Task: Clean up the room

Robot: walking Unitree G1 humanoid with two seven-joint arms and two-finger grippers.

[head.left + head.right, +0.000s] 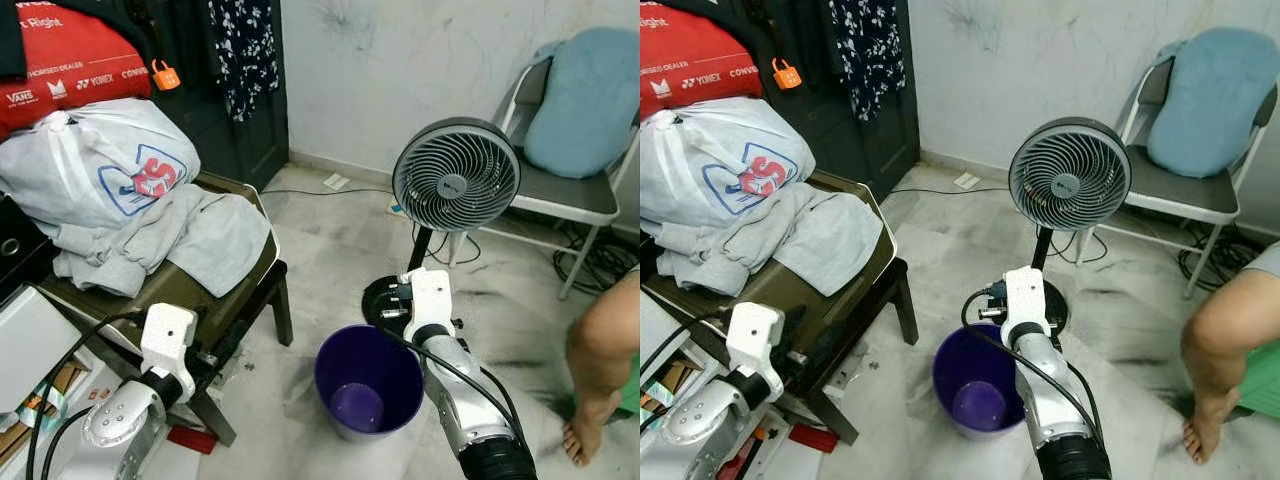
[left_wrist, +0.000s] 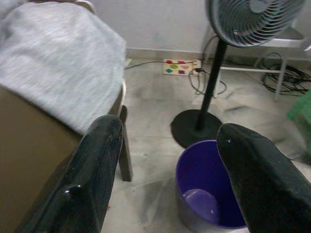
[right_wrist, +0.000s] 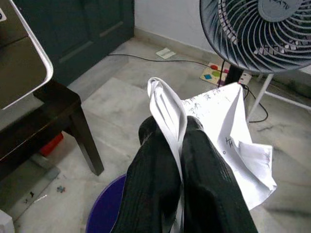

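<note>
While pinching crumpled paper (image 3: 218, 131) in closed right fingers (image 3: 182, 145) above purple bin (image 1: 368, 385), mid-disposal; next: release over bin. Left fingers (image 2: 170, 160) open, idle.

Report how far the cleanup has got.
Done: nothing that these views confirm; the purple bin looks empty inside. In hand: the right gripper is shut on a crumpled sheet of paper, held above the bin. Left: dropping the paper in; the left gripper is open and idle beside the chair piled with clothes.
</note>
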